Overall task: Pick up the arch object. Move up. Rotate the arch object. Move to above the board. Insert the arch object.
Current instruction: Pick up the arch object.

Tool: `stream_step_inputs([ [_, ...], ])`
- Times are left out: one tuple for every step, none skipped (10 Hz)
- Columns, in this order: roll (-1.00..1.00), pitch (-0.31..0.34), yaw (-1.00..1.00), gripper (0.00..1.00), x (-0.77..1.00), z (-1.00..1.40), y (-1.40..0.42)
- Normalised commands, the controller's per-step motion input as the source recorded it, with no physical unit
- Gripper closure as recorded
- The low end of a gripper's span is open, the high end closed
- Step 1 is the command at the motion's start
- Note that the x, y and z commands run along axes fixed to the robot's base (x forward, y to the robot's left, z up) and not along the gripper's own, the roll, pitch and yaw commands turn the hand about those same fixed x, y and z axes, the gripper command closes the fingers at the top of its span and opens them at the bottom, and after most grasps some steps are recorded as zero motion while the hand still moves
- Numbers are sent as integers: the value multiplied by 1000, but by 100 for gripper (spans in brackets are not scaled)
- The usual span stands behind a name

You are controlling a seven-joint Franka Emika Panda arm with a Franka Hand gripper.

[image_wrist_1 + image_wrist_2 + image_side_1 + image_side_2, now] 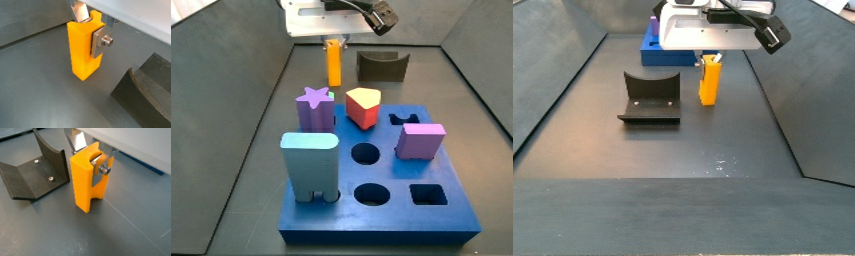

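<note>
The arch object (85,50) is a tall, narrow block of smooth, matte yellow-orange plastic with flat faces and crisp edges; in a wrist view a notch shows at its lower end (87,180). It stands upright, its lower end at the dark grey floor (47,95); whether it rests there or is just clear cannot be told. The gripper (90,31) is clamped on its upper part: flat silver finger plates press on opposite faces, one plate (101,168) carrying a round screw head. In both side views the white gripper body (329,17) sits directly over the block (334,62), near the fixture (381,66), a dark matte L-shaped bracket with two small screws in its flat base (37,170). The board (385,190) is a thick dark-blue slab with round, square and other shaped holes, well apart from the block. It carries a light-blue two-legged block (309,165), a purple star piece (314,104), a red piece with a pale yellow top (364,107) and a lilac square block (420,140). No labels or writing can be read on any surface.
</note>
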Motion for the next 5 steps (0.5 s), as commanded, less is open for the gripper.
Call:
stream_step_inputs([
  [0,0,0,100,0,0,0],
  [0,0,0,100,0,0,0],
  [0,0,0,100,0,0,0],
  [0,0,0,100,0,0,0],
  [0,0,0,100,0,0,0],
])
